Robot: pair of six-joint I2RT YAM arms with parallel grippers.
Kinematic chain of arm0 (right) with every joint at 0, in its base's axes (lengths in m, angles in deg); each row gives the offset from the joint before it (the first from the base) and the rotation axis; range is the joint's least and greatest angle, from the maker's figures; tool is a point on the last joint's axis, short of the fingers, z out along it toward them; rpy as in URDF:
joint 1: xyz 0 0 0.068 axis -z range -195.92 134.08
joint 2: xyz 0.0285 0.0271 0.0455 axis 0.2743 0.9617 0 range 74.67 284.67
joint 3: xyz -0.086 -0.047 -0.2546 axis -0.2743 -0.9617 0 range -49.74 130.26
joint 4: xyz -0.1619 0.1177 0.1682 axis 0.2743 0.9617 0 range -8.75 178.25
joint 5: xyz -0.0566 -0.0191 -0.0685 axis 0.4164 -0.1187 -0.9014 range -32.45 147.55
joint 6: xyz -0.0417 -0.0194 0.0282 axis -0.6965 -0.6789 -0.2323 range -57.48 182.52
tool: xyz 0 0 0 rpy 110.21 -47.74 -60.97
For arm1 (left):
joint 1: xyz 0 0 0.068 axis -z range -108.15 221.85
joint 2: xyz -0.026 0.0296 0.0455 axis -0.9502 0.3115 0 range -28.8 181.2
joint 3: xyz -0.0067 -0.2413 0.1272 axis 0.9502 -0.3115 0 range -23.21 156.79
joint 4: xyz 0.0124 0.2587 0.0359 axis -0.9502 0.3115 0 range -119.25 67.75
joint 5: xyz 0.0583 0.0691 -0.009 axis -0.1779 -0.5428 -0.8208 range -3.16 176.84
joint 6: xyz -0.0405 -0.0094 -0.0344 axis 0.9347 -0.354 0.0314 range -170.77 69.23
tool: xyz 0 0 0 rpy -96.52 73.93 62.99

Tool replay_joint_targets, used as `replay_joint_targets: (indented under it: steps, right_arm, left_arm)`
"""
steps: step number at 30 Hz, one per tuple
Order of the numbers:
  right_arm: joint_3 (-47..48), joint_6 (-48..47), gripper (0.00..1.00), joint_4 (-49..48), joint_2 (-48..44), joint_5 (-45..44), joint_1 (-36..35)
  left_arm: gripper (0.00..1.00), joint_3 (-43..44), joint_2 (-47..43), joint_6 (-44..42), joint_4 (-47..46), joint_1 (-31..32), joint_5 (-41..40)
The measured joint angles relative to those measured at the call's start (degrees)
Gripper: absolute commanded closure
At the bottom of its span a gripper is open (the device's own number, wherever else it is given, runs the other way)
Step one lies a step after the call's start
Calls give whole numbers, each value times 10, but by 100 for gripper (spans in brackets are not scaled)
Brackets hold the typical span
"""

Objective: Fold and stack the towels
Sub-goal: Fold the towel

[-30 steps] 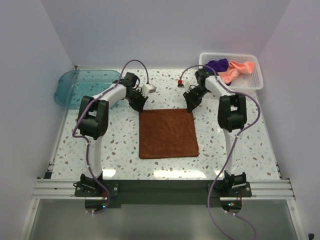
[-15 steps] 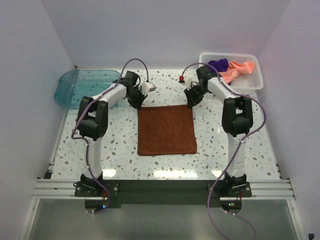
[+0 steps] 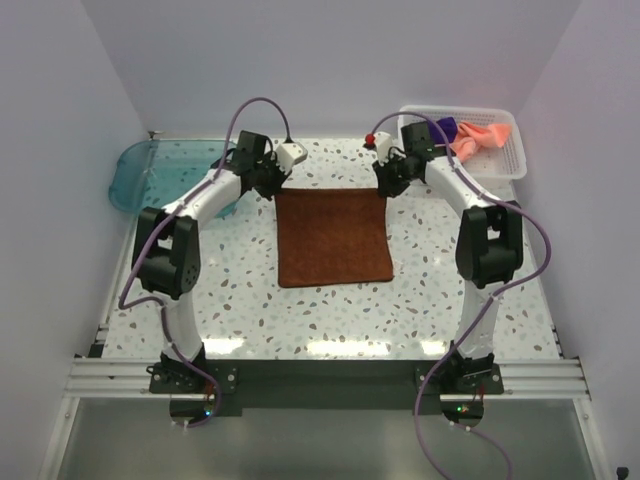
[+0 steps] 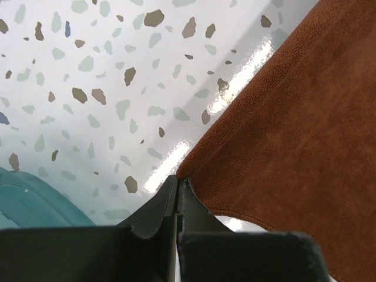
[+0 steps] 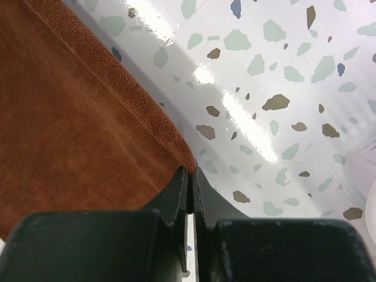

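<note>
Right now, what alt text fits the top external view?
The left gripper and right gripper pinch the two far corners of a rust-brown towel spread on a speckled table. A teal tray sits at far left; a white basket at far right holds a purple towel and a pink towel.

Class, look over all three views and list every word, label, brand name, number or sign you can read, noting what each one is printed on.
None: no readable text shows in any view.
The rust brown towel, the teal tray, the white basket and the speckled table carry no lettering, label or number.
</note>
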Motion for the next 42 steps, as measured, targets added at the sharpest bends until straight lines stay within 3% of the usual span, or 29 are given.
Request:
replay_joint_targets:
  steps: [21, 33, 42]
  right_arm:
    - [-49, -48, 96, -73, -17, -80, -16]
    - [-157, -79, 93, -101, -129, -99, -37]
    - [-235, -69, 93, -92, -187, -119, -85]
  left_arm:
    - [100, -81, -42, 8, -78, 4, 10]
    - [100, -193, -131, 48, -107, 30, 6]
    - [100, -254, -185, 113, -102, 73, -59]
